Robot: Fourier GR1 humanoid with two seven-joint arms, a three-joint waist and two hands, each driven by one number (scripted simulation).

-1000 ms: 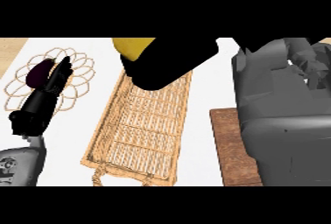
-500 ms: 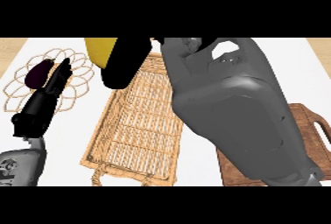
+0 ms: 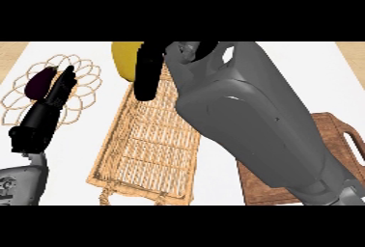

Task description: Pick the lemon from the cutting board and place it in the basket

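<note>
Gripping lemon [image 3: 124,59] above basket [image 3: 149,144]

Swung leftward with the round yellow lemon [image 3: 125,61] behind curled black fingers [image 3: 147,72], now above the woven wicker basket's [image 3: 149,144] far end.

Right forearm [image 3: 257,120]: smooth mid-grey shell, broad and rounded, with soft highlights; fills centre to lower right of frame. Right hand [image 3: 153,67]: matte black, long rounded fingers, top centre. Left forearm [image 3: 20,185]: lighter grey casing, lower left, small dark markings. Left hand [image 3: 46,113]: black, segmented, slim.
</note>
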